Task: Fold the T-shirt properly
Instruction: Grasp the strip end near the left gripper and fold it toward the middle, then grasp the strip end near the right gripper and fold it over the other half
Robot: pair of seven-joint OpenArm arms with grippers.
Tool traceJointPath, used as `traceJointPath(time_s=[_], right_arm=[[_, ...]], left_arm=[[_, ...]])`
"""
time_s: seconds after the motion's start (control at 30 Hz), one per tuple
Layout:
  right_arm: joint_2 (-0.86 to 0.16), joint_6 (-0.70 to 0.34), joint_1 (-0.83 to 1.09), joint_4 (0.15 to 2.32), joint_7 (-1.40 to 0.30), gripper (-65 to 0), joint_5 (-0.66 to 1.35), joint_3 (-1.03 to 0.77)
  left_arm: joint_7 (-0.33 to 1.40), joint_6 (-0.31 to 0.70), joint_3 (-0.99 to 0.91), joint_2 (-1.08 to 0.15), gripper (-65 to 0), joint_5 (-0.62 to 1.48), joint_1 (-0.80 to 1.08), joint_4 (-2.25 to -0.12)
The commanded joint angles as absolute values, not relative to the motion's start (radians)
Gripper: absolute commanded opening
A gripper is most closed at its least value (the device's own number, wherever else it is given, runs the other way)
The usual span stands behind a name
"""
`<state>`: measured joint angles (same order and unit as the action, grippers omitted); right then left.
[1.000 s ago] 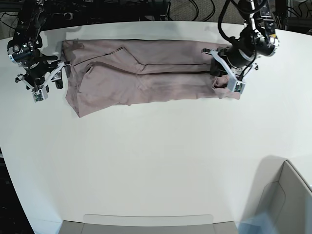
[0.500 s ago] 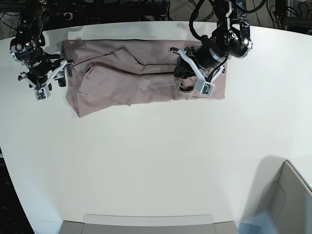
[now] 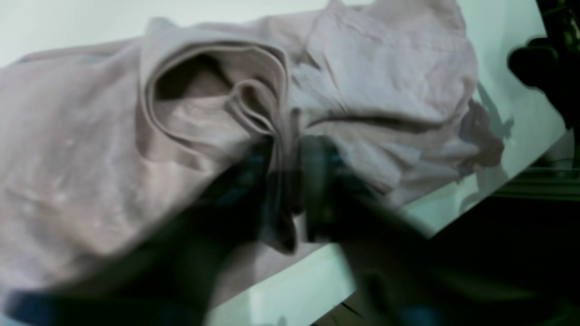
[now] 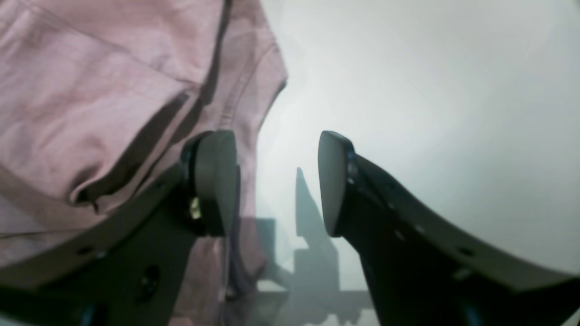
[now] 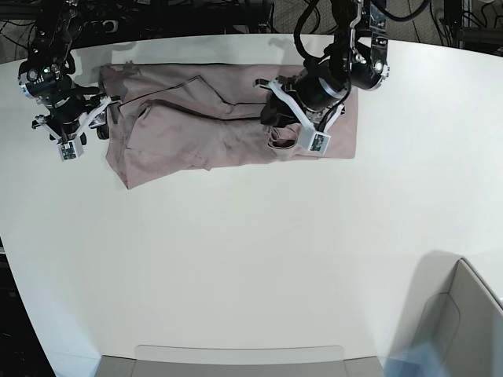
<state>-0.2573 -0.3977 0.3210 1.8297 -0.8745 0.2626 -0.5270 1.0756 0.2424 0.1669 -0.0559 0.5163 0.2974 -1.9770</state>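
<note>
The jaws of the left gripper (image 3: pixel 290 181) were seen pressed together on a bunched fold of the T-shirt (image 3: pixel 371 81), with layered hems curled in a loop just above the fingertips; the fingers (image 3: pixel 321 167) themselves were blurred and dark in the left wrist view, so their outline could hardly be made out. In the base view this gripper (image 5: pixel 292 132) was placed over the right part of the T-shirt (image 5: pixel 196 122), and the pinched cloth beneath it was mostly hidden by the arm. The jaws of the right gripper (image 4: pixel 276 181) were held apart, with nothing between them but bare table (image 4: pixel 430 90); one finger (image 4: pixel 215 181) was set over the edge of the pink cloth (image 4: pixel 90 90), though whether it touched could not be told. In the base view that gripper (image 5: pixel 77 126) was found just beside the shirt's left edge. The T-shirt was spread lengthwise along the far side of the white table (image 5: pixel 251 259), folded into a long band, its far edge near the table's rim. At the lower right corner a grey box (image 5: pixel 460 322) was cut off by the frame, and its contents could not be seen.
</note>
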Motion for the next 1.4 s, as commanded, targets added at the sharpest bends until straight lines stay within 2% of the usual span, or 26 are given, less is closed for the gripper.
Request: traceJointPath(time_s=[0.0, 0.07, 0.27, 0.4, 0.5, 0.6, 0.63, 0.77, 1.07, 1.37], right_arm=[[-0.274, -0.401, 0.315, 1.844, -0.855, -35.8, 0.269, -0.532], [-0.274, -0.401, 0.315, 1.844, -0.855, -35.8, 0.269, -0.532], [-0.268, -0.403, 0.311, 1.844, -0.855, -35.8, 0.269, -0.532], [-0.277, -0.403, 0.309, 1.844, -0.855, -35.8, 0.288, -0.538], [-0.298, -0.403, 0.309, 1.833, -0.855, -35.8, 0.387, -0.558], [-0.321, -0.415, 0.297, 1.727, -0.855, -35.8, 0.608, -0.619], [-0.346, -0.45, 0.294, 1.682, -0.855, -35.8, 0.696, -0.639], [-0.406, -0.559, 0.288, 1.511, -0.86, -35.8, 0.852, -0.651], [-0.41, -0.565, 0.269, 1.34, -0.857, -35.8, 0.851, -0.57], [-0.371, -0.565, 0.2, 1.322, -0.865, -35.8, 0.858, -0.432]], left_arm=[[1.063, 0.246, 0.174, -0.056, -40.2, 0.532, 0.298, -1.992], [1.061, 0.246, 0.18, -0.056, -40.2, 0.538, 0.298, -1.992], [1.049, 0.251, 0.168, -0.056, -47.2, 0.539, 0.294, -1.997], [1.049, 0.251, 0.094, -0.051, -53.4, 0.539, 0.298, -2.0], [1.049, 0.251, 0.044, -0.053, -58.5, 0.539, 0.3, -2.0], [1.049, 0.251, 0.002, -0.054, -63.4, 0.539, 0.323, -1.998], [1.049, 0.251, -0.005, -0.054, -64.9, 0.539, 0.329, -1.998], [1.049, 0.251, -0.008, -0.054, -65.0, 0.539, 0.332, -1.997], [1.049, 0.252, 0.002, -0.054, -65.0, 0.539, 0.357, -1.995], [1.049, 0.252, -0.002, -0.054, -65.0, 0.539, 0.358, -1.995]])
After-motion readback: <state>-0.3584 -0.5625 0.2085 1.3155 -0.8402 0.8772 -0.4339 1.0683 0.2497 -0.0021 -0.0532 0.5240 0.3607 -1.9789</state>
